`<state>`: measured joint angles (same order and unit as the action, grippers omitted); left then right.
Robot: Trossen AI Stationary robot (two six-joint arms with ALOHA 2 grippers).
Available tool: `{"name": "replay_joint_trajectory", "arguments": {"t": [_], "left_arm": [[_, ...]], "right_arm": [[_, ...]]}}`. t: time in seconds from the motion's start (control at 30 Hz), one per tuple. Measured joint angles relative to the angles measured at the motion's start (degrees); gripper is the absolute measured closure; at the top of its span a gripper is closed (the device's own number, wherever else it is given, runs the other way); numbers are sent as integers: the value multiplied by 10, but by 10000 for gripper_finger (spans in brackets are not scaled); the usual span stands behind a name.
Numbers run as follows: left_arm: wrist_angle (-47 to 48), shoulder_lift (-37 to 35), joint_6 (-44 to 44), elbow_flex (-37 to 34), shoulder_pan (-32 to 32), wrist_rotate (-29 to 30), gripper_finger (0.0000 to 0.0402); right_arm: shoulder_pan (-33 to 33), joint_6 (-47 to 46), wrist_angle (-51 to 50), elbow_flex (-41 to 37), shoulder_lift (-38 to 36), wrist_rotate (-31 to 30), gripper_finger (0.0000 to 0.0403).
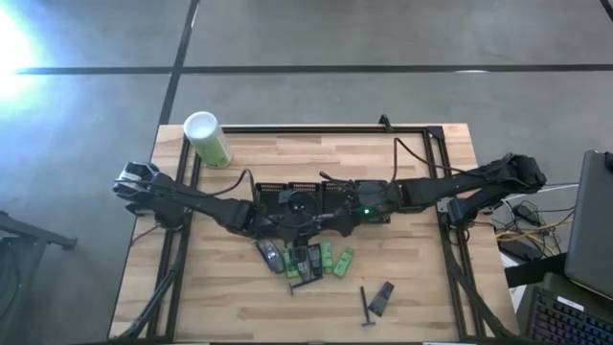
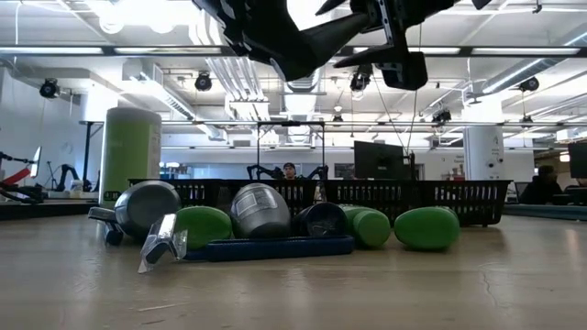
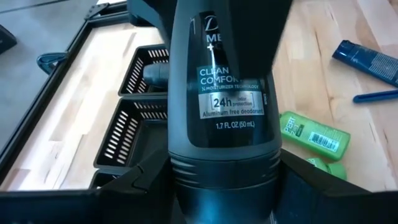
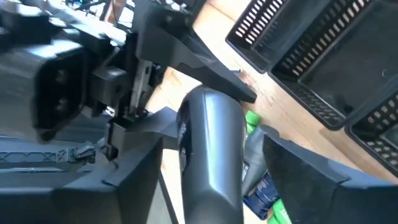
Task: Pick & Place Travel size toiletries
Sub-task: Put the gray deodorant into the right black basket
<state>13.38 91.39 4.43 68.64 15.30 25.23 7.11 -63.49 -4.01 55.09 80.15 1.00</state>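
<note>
Closest to your left wrist camera is the tube, a dark deodorant with a white-lettered label. It sits square between the two fingers of the left claw. That claw is clamped on it, with a finger pressed to each side of the tube's lower body.

From the right wrist camera you see the same tube as a grey barrel running lengthways through the right claw. A finger stands on each side of it. This claw is open around the tube: a thin gap shows on one side, and on the other side green packets are visible through the space. The tube lies inside its span but is not pinched.

From above, both arms reach in from the left and right sides and meet at the middle of the desk. They meet just over the near edge of the black trays. The level view shows both claws held high, well clear of the things on the wood.

The other toiletries lie in a pile just near of the claws, grey tubes to the left and green packets to the right. A razor and a dark packet lie apart, nearer and to the right. At the far left corner stands the green canister.
</note>
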Motion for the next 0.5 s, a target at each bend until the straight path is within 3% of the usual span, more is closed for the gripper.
{"name": "replay_joint_trajectory", "arguments": {"t": [0.3, 0.5], "left_arm": [[2, 0, 1, -4, 0, 2, 199], [8, 0, -9, -5, -1, 3, 199]], "right_arm": [[0, -15, 2, 0, 9, -4, 202], [0, -39, 4, 0, 9, -10, 224]]}}
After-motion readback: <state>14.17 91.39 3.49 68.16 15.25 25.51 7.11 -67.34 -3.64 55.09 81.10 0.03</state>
